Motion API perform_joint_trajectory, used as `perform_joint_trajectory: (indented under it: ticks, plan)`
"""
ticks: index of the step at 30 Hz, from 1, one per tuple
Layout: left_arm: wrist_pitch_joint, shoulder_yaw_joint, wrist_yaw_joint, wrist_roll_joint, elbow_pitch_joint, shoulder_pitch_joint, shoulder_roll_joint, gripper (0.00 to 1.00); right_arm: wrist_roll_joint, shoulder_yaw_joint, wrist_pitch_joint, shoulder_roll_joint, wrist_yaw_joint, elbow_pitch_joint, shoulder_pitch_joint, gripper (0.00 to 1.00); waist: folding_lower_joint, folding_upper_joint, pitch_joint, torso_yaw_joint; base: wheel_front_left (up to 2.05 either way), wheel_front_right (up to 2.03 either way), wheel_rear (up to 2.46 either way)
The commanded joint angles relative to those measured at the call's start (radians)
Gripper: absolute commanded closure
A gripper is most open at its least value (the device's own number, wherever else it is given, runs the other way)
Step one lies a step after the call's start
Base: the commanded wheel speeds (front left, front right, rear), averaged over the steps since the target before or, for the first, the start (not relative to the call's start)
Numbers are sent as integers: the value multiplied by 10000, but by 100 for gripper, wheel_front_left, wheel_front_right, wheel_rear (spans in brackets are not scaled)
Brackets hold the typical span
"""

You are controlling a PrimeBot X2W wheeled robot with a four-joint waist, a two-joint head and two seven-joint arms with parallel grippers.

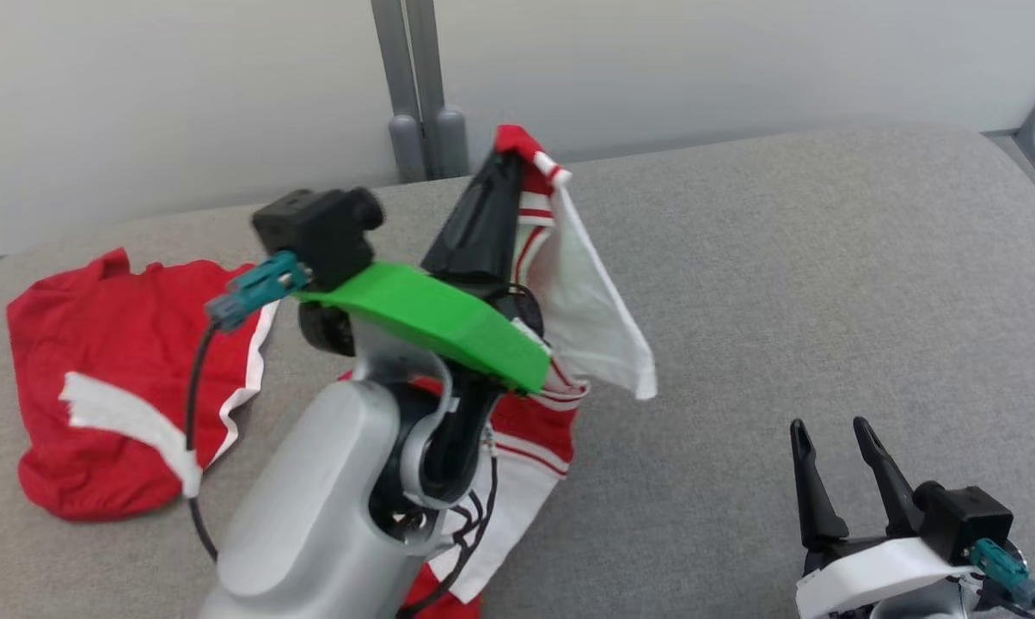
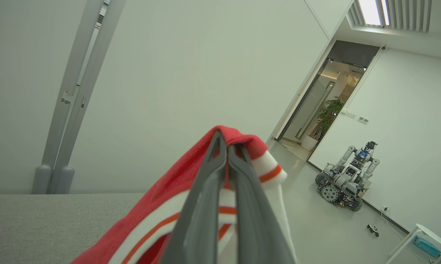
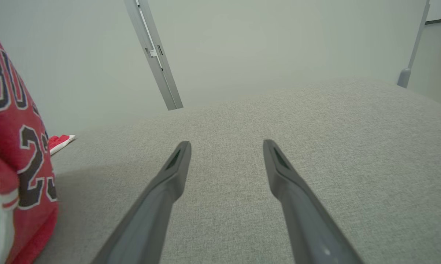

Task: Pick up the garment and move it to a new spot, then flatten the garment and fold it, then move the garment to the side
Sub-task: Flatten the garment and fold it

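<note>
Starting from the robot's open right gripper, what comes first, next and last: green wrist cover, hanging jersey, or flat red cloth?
From the right gripper, in the head view:
1. The hanging jersey, in the middle, its white flap closest.
2. The green wrist cover, just left of it.
3. The red cloth, far left, lying flat.

A grey woven tabletop [image 1: 784, 258] runs back to a plain pale wall [image 1: 182, 103], where paired grey posts [image 1: 414, 86] rise from rounded feet. In the left wrist view, a pale floor [image 2: 315, 227] leads to an open doorway [image 2: 326, 106] with a potted plant [image 2: 330, 112] beyond. A ceiling light panel [image 2: 370, 11] glows overhead, and a small white table [image 2: 429, 234] stands nearby.
</note>
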State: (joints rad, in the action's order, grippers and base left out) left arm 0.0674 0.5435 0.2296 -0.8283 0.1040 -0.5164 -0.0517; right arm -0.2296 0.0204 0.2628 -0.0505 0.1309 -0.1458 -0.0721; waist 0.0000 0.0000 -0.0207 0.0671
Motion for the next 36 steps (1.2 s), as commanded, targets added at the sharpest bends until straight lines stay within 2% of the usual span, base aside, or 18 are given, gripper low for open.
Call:
perform_joint_trajectory:
  ticks: [1,5,8,9,10,11,12,18,22,25,28,33,36]
  plan:
    - [-181,413,25,-385,-469,-514,6,100,-72,52,31,-10,-3,-22,276,0,0,0,-745,666,0,0,0]
    - [-686,1674,157,-1114,-2050,-1734,-1,100,-285,237,31,-7,-3,-94,722,0,0,0,-1354,1286,0,0,0]
    - [-1132,2262,290,-1689,-3015,-2495,-1,100,-446,415,31,-9,-3,-174,940,0,0,0,-1644,1712,0,0,0]
    - [-1425,2517,334,-2127,-3389,-2827,-4,95,-519,446,31,-9,-3,-213,1022,0,0,0,-1734,1869,0,0,0]
    - [-1656,2648,369,-2387,-3620,-3023,-5,72,-546,478,31,-8,-3,-224,1065,0,0,0,-1786,1968,0,0,0]
    - [-1954,2849,422,-2702,-3918,-3277,-8,57,-596,533,31,-6,-3,-250,1109,0,0,0,-1850,2088,0,0,0]
    - [-2098,3032,446,-2920,-4174,-3436,-9,0,-629,569,31,-2,-3,-264,1149,0,0,0,-1888,2164,0,0,0]
    - [-2651,4238,243,-4464,-4948,-3846,-16,0,-654,403,31,-6,-1,-310,1133,0,0,0,-1883,2364,0,0,0]
    - [-3025,4699,57,-4512,-5276,-3660,-17,0,-517,202,31,-9,-1,-297,971,0,0,0,-1683,2207,0,0,0]
    - [-3243,4762,-55,-4119,-5451,-3172,-50,0,-387,42,31,-7,-1,-259,796,0,0,0,-1445,1976,0,0,0]
    - [-3336,4603,8,-3392,-5214,-2498,-449,0,-246,-142,31,-9,-1,-238,543,0,0,0,-1120,1665,0,0,0]
    - [-3308,3465,801,-1044,-3815,-375,-1392,0,34,-339,31,-9,-1,-150,173,0,0,0,-646,1205,0,0,0]
    - [-3314,3334,1095,103,-3168,803,-2024,0,250,-493,31,-15,-3,-78,-3,0,0,0,-383,911,0,0,0]
